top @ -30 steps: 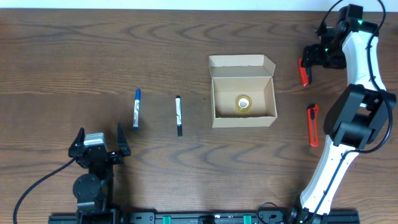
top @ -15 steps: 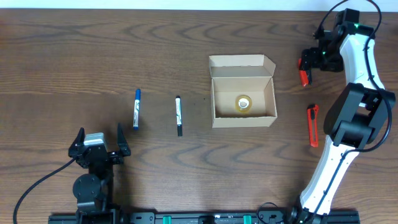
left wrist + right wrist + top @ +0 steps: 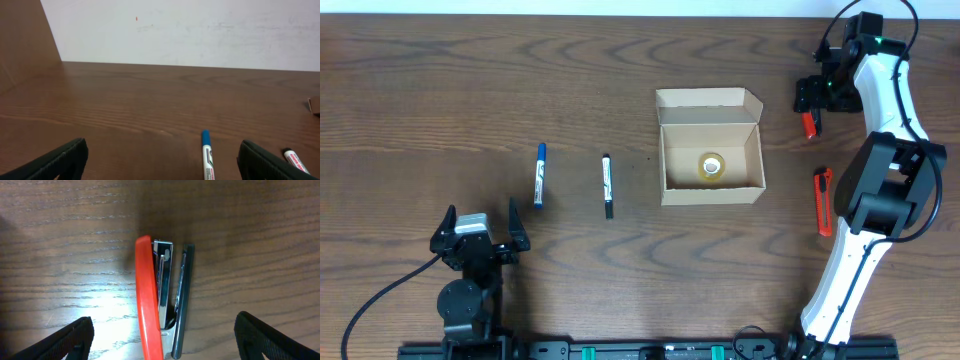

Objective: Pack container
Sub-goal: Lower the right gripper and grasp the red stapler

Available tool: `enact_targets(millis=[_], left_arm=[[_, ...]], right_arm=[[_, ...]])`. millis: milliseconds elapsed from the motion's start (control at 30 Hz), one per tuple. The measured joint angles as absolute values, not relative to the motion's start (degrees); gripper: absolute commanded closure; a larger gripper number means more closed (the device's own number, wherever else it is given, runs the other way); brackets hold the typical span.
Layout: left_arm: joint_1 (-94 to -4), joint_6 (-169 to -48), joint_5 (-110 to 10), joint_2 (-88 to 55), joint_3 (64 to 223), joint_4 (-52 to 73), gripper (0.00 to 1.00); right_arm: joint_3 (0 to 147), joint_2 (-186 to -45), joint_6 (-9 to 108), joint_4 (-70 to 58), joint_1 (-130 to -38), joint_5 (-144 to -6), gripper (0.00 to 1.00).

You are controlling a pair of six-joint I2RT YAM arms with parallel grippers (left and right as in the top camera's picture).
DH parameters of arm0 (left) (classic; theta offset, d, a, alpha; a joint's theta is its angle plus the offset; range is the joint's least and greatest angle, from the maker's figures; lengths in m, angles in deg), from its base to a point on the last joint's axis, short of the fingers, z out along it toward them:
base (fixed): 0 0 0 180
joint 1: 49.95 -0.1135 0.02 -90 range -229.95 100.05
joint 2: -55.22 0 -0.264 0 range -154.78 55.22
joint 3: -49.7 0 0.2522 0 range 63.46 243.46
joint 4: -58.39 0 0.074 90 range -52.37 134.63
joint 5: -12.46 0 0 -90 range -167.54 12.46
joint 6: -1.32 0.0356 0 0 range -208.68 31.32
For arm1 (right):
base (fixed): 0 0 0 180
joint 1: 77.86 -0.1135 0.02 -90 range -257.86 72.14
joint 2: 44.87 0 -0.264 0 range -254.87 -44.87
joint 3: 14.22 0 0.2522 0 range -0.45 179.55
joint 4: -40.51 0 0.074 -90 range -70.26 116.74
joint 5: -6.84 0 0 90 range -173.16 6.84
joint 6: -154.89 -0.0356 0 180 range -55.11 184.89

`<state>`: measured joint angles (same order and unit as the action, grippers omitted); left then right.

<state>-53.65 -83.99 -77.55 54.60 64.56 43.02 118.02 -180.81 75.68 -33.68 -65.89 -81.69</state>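
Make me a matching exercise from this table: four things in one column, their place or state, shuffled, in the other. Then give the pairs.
Things
1. blue-capped white marker
2. yellowish tape roll
3. red stapler
4. left claw

Place or state
A. inside the tan cardboard box
B. on the table directly below the right claw
C. lying left of the black-capped white marker
D. open, holding nothing

Pairs: 1-C, 2-A, 3-B, 4-D
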Motion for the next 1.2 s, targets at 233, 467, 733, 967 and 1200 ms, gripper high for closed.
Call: enact_targets(millis=[233, 467, 733, 967, 1200], left_arm=[[-53.65, -83.99, -77.53, 54.60, 64.56, 43.00, 0.05], [-53.65, -83.99, -77.55, 54.60, 64.56, 43.00, 0.05], [-53.65, -83.99, -77.55, 54.60, 64.56, 43.00, 0.05], [-53.65, -83.99, -77.55, 54.60, 64.56, 43.00, 0.05], [-53.65, -83.99, -77.53, 54.60, 64.56, 43.00, 0.05]], right_arm=[[116.80, -180.81, 75.66, -32.91, -65.89, -81.88, 0.17], [113.23, -180.81, 75.64, -31.93, -65.89, -81.90, 0.18], [112.95, -180.81, 75.20, -30.07, -65.89, -81.90, 0.19], [112.64, -180.81, 73.80, -27.95, -65.89, -81.86, 0.22], [112.64, -181.27, 73.01, -27.62, -65.89, -81.86, 0.22]])
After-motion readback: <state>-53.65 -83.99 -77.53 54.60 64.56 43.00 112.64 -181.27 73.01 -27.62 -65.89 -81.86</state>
